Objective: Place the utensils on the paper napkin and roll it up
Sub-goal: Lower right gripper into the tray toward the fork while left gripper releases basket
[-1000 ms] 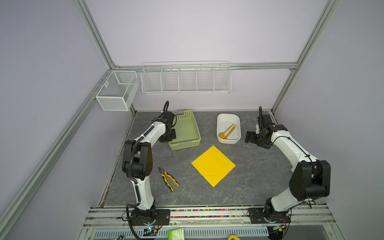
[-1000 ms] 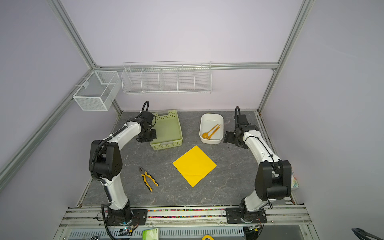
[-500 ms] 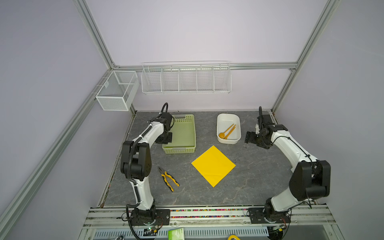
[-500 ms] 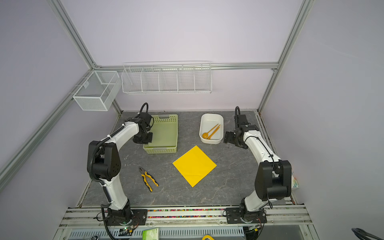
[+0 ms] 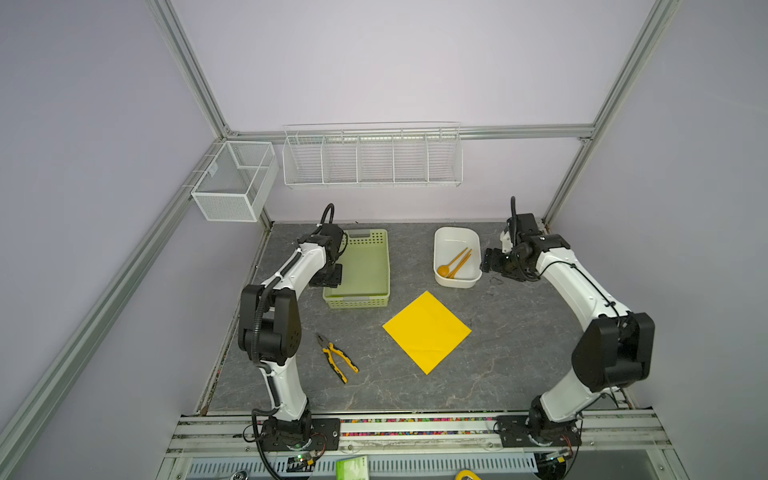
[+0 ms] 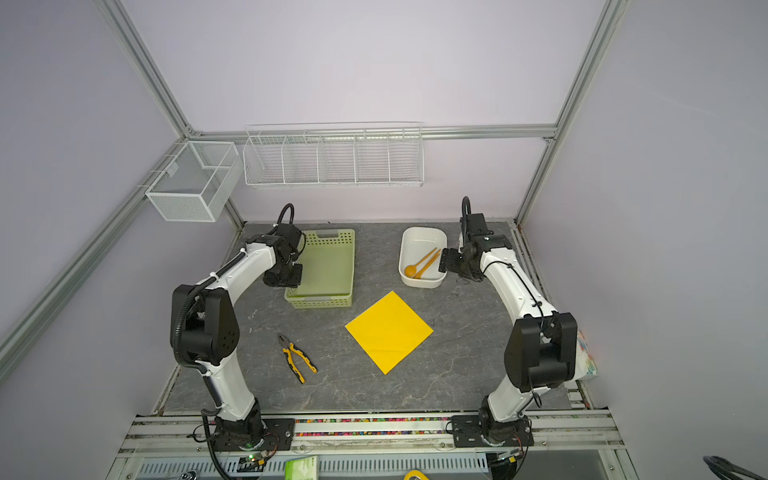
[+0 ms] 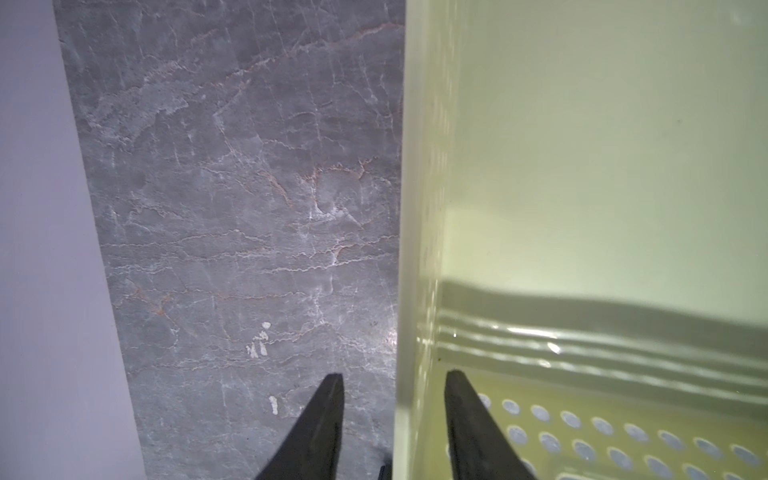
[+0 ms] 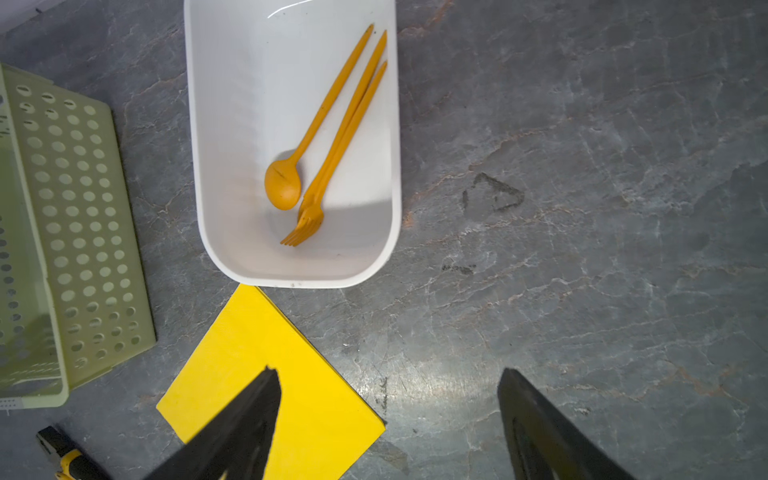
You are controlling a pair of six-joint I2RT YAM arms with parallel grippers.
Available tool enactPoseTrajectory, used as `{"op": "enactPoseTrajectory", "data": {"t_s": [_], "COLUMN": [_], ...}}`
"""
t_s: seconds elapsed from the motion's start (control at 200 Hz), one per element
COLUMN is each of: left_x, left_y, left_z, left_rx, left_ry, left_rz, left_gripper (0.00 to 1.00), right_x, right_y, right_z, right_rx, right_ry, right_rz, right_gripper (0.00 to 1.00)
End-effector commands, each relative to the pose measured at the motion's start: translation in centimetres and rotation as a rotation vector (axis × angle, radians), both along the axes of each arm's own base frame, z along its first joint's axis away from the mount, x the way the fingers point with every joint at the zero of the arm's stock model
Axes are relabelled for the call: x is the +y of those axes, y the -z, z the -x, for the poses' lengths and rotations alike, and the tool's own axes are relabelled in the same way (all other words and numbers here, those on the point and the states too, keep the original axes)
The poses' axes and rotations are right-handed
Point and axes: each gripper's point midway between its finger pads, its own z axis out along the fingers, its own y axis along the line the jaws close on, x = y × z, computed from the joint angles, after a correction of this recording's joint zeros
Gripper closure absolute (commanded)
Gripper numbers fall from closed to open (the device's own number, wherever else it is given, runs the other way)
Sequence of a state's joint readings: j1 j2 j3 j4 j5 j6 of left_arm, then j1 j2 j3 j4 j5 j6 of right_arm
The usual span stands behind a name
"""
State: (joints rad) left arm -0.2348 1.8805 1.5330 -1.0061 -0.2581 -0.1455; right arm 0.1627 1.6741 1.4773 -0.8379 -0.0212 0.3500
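- Showing a grey marbled table [image 5: 498,353] with two arms, one working on each side in both top views.
- The left gripper [image 7: 394,376] has its jaws partly apart, astride a long side wall of the green basket [image 7: 419,166]. One finger [image 7: 328,415] is outside over the table and the other is inside the basket. A gap shows on each side of the wall, so the jaws grip nothing.
- The right gripper [image 8: 387,370] has its jaws wide apart with nothing between them. It is just beside the right wall of the white tub [image 8: 291,282], over the table.
- The utensils [image 8: 341,137] are orange and lie inside the tub at the far right of the table, apart from the napkin.
- The spoon [image 8: 283,185] lies with its bowl towards the napkin.
- The fork [image 8: 307,224] lies just beside the spoon, tines the same way. A further slim handle runs against its handle; what it belongs to cannot be told.
- The napkin [image 5: 427,331] is bright yellow and lies flat at mid-table, turned like a diamond. Its far corner is near the tub's front end.
- The pliers [image 5: 337,357] have yellow-and-black handles. They lie front-left of the napkin, well apart from it.
- The basket stands left of the tub.
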Motion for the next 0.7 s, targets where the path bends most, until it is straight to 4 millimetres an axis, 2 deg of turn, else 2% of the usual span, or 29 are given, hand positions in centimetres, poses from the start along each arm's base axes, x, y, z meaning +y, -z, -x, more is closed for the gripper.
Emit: {"op": "enactPoseTrajectory", "data": {"t_s": [0.0,0.22,0.295,0.315,0.39,0.505,0.7], "left_x": [-0.1,0.2,0.5,0.5,0.6,0.8,1.2], "left_y": [-1.6,-3.5,-4.2,-4.4,-4.7,-4.7,-5.6], "left_z": [0.6,0.6,0.5,0.5,0.5,0.6,0.1], "left_rx": [-0.018,-0.067,-0.095,-0.105,-0.14,-0.171,-0.227], "left_ry": [-0.006,-0.004,-0.009,-0.01,-0.011,-0.016,-0.021], "left_rz": [0.031,0.027,0.014,0.013,0.015,0.011,-0.003], "left_gripper": [0.56,0.54,0.53,0.53,0.52,0.52,0.52], "right_x": [1.1,3.3,3.7,4.9,5.9,7.7,8.3], "right_y": [1.5,2.7,3.1,3.2,3.7,4.5,6.6], "right_z": [-0.5,-2.3,-2.9,-2.7,-2.8,-2.8,-2.1], "right_rx": [0.051,0.097,0.11,0.115,0.133,0.151,0.217], "right_ry": [-0.077,-0.184,-0.191,-0.221,-0.241,-0.292,-0.313], "right_rz": [0.004,-0.005,-0.015,-0.017,-0.034,-0.066,-0.077], "right_gripper": [0.22,0.34,0.34,0.34,0.35,0.42,0.59]}}
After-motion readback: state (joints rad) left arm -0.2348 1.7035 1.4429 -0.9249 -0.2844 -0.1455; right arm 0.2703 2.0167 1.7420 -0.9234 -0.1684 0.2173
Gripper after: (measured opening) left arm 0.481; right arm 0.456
